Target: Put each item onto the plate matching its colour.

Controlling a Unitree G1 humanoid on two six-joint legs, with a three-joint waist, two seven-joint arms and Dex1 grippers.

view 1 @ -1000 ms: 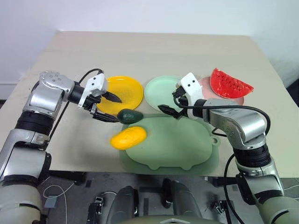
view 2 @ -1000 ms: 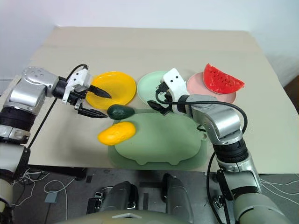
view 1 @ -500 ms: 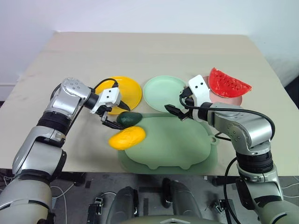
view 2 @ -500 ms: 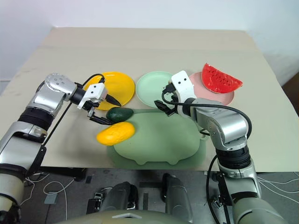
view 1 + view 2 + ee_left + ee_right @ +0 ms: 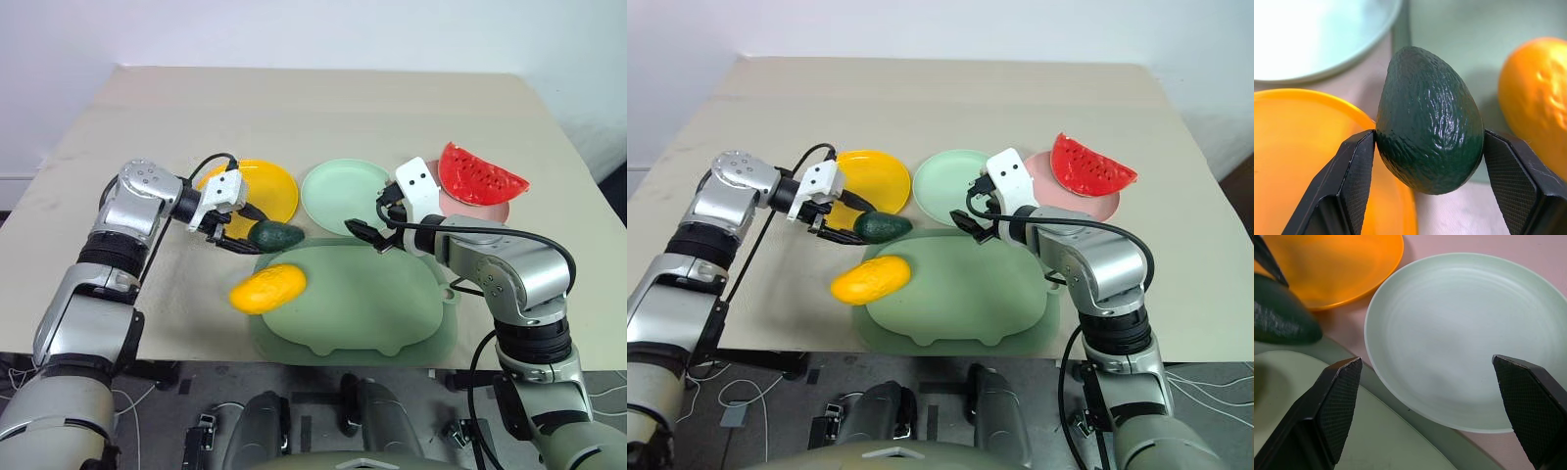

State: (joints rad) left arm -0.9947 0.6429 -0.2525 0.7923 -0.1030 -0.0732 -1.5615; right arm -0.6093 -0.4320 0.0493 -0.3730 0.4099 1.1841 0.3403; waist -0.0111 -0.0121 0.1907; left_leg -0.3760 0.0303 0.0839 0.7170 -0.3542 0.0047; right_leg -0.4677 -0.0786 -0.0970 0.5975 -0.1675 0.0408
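Observation:
My left gripper (image 5: 251, 229) is shut on the dark green avocado (image 5: 1429, 122), both pads pressed against its sides, at the near rim of the yellow plate (image 5: 272, 188). The yellow mango-like fruit (image 5: 267, 288) lies at the left edge of the green tray. The watermelon wedge (image 5: 481, 176) rests on the pink plate (image 5: 496, 211). The pale mint plate (image 5: 1464, 338) stands bare between the yellow and pink ones. My right gripper (image 5: 364, 235) hovers open at the mint plate's near rim, holding nothing.
The large green tray (image 5: 377, 304) with rounded corners lies at the table's near edge, in front of the three plates. Beige tabletop stretches behind the plates and on both sides.
My left gripper has closed its fingers on the avocado, which now sits slightly higher and nearer the yellow plate. The right arm has shifted slightly to the right.

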